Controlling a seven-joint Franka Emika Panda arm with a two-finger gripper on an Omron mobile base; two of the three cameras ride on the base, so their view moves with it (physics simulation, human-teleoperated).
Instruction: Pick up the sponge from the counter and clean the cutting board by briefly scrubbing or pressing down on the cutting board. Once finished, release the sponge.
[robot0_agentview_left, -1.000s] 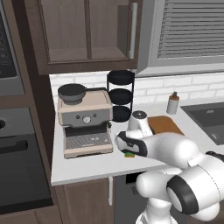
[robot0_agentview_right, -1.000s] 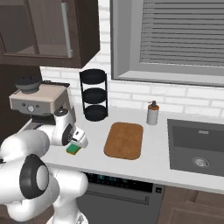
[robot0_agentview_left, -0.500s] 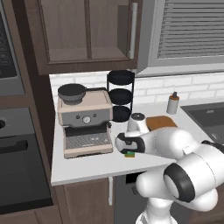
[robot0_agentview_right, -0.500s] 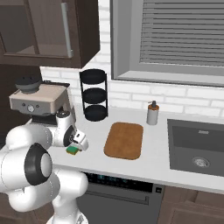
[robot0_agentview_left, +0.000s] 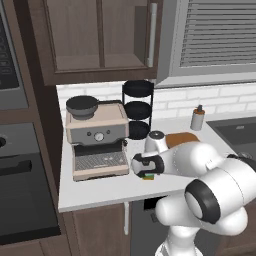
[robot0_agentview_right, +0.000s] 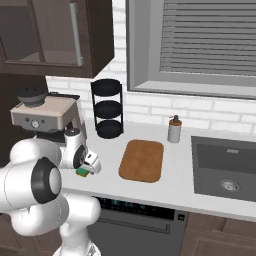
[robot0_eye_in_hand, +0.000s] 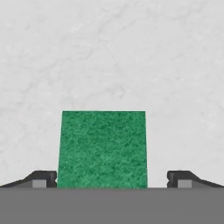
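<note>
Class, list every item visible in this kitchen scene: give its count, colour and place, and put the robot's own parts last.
sponge: one, green top, on the counter between the tool's tips
cutting board: one, orange-brown, on the counter right of the sponge
counter: one, white
coffee machine: one, beige, left end of counter
tiered rack: one, black, by the wall
soap bottle: one, grey, beside the sink
sink: one, dark grey, right
tool: one, open, low over the sponge

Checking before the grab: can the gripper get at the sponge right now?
Probably yes. The gripper is open, with the sponge between its fingertips on bare counter, nothing blocking.
</note>
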